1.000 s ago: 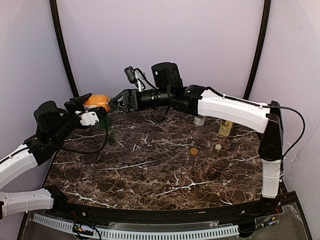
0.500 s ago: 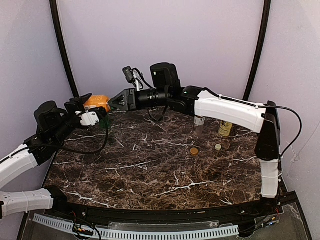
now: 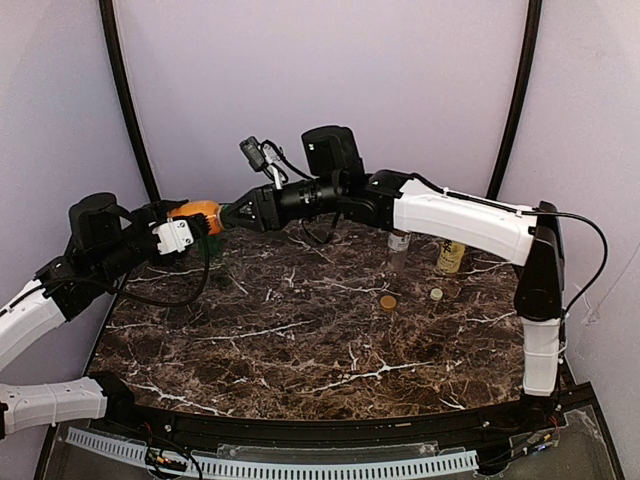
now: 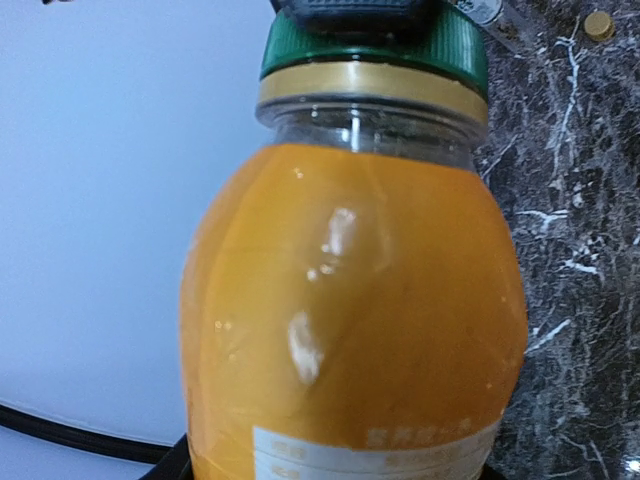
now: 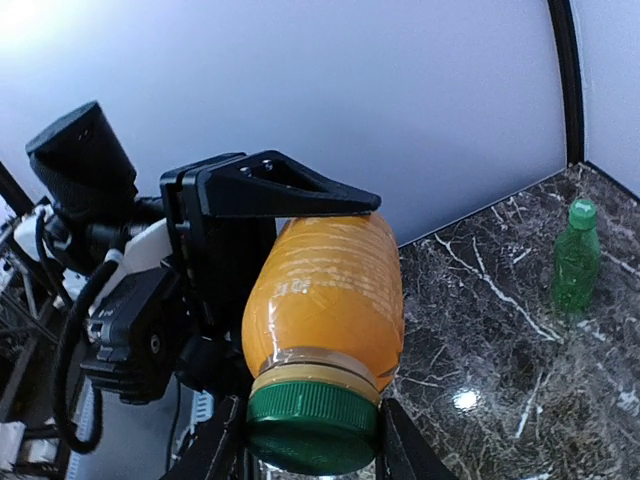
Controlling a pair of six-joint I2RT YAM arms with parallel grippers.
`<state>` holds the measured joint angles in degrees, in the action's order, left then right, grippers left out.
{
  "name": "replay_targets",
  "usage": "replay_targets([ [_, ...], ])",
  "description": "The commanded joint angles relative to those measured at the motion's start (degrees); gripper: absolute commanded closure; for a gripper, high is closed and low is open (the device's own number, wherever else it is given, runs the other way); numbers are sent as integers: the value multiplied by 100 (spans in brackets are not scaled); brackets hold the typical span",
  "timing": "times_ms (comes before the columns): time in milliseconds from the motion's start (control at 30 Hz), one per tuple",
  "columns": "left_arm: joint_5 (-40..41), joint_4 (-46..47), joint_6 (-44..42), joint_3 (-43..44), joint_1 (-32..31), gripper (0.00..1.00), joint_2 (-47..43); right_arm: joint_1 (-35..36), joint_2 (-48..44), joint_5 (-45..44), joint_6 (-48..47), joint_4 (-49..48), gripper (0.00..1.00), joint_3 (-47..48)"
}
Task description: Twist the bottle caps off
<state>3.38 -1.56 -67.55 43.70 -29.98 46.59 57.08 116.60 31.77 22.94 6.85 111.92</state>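
Over the bench's far left corner, my left hand [image 3: 197, 223] clamps the orange juice bottle [image 5: 325, 290] sideways, and my right hand [image 5: 312, 448] is clamped on its green cap [image 5: 312, 418]. If my left grip is weak, the bottle may spin with the cap.

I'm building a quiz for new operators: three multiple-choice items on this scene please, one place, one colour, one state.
1. Where do the golden-brown cap and cream-white cap lie? A) on the table; B) on bottles; C) in a tray.
2. The screw cap on the orange juice bottle is: A) white; B) green; C) brown.
3. That bottle is: A) lying down; B) gripped in a hand; C) standing free.
Key: 1A, both rest on bare marble; 2B, the screw cap is green in both wrist views; 3B, the left hand grips it while the right hand clasps its cap.
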Motion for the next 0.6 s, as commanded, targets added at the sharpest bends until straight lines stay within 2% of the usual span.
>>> replay_targets([
  [0, -1863, -1813, 1646, 561, -61, 94, -105, 392, -361, 95, -3377, 836, 100, -250],
  [100, -2550, -2212, 2053, 759, -60, 95, -66, 569, -383, -427, -4365, 1460, 100, -180],
  [200, -2812, -2341, 2417, 838, -61, 95, -27, 690, -375, -892, -4915, 1730, 100, -95],
  [567, -3681, -2732, 2874, 934, -61, 95, -4, 1093, -698, -1819, -7409, 1831, 100, -719],
])
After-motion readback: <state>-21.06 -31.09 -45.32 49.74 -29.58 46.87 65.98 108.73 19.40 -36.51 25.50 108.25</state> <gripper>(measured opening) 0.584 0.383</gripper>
